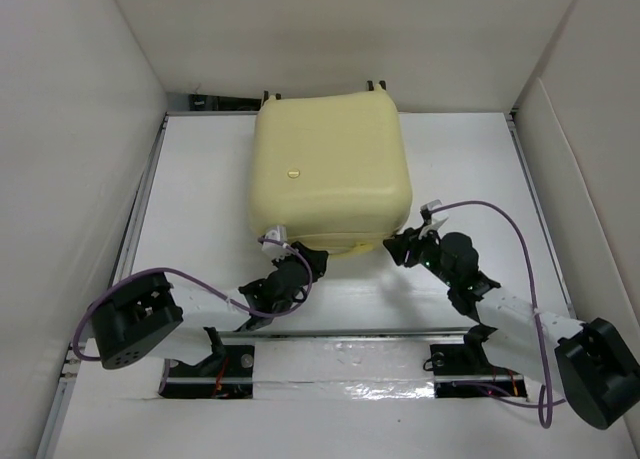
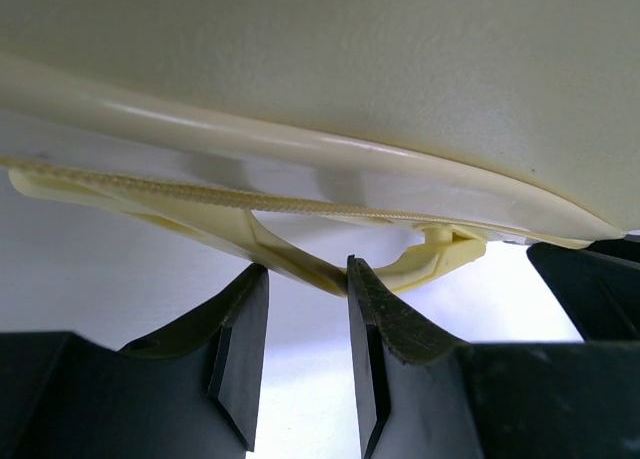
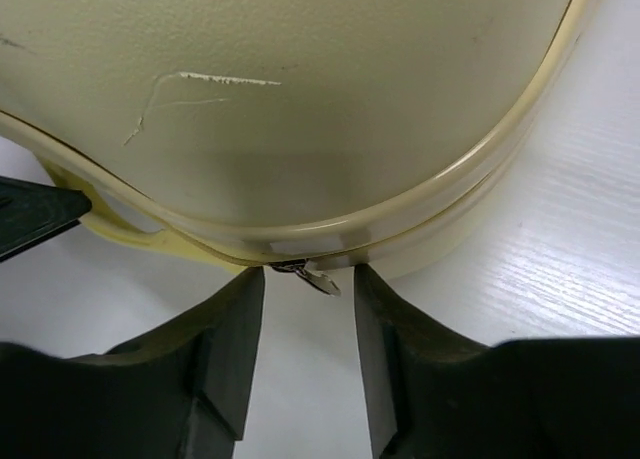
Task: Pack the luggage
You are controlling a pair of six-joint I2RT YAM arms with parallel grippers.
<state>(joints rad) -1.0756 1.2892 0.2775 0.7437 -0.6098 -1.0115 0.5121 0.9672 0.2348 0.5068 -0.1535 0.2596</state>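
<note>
— Luggage (image 1: 330, 169) first: where does it lie?
— Flat on the white bench (image 1: 200, 179), shut, toward the far wall and about midway between the side walls. The pale yellow shell faces up, with rounded corners and a small round spot (image 1: 292, 173) on the top face.
— And the arms?
— Both reach to its near edge. The left fingers (image 2: 245, 319) are about midway along it, the right fingers (image 3: 240, 319) at the near right corner.
— What have the left fingers got?
— Nothing clamped that I can see. They stand partway apart, with bare bench showing through the gap. The pale yellow handle (image 2: 180, 217) bows down from the case's edge, and its lowest bend meets the tip of one finger, just over the gap.
— The right pair?
— Partway apart too, with the tips close under the seam where the two shells meet. A small metal zipper pull (image 3: 318, 277) hangs from that seam right between the tips, touching neither as far as I can tell.
— Anything else on the shell?
— A thin white scratch (image 3: 220, 78) on the face above the right fingers. From the right wrist, a black tip of the other arm shows at the left edge, beside the handle.
— Wiring?
— Purple cables (image 1: 500, 224) loop along each arm.
</note>
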